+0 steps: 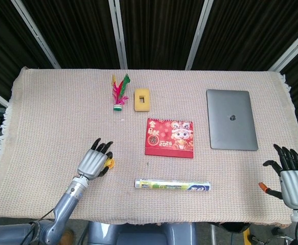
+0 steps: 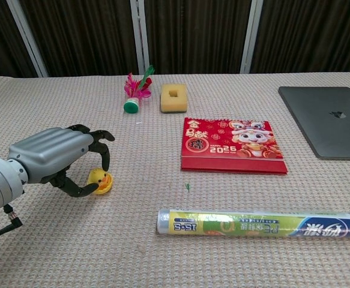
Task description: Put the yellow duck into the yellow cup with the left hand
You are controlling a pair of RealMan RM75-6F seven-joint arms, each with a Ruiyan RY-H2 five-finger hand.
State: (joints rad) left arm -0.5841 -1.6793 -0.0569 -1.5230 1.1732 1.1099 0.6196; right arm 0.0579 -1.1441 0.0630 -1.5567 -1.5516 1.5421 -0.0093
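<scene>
The small yellow duck (image 2: 99, 180) lies on the woven cloth at the front left, and in the head view the duck (image 1: 109, 163) peeks out right of the fingers. My left hand (image 2: 51, 157) arches over it from the left, fingers curled above it and thumb low beside it, without a plain grip. The duck rests on the cloth. My left hand (image 1: 92, 162) is also in the head view. A yellow block with a hollow top (image 2: 174, 98) stands at the back centre; I see no other yellow vessel. My right hand (image 1: 290, 178) hangs off the front right edge, fingers spread, empty.
A red calendar (image 2: 233, 145) lies in the middle and a film roll (image 2: 257, 223) lies along the front. A closed grey laptop (image 2: 326, 120) is at the right. A pink and green shuttlecock (image 2: 136, 90) stands beside the yellow block.
</scene>
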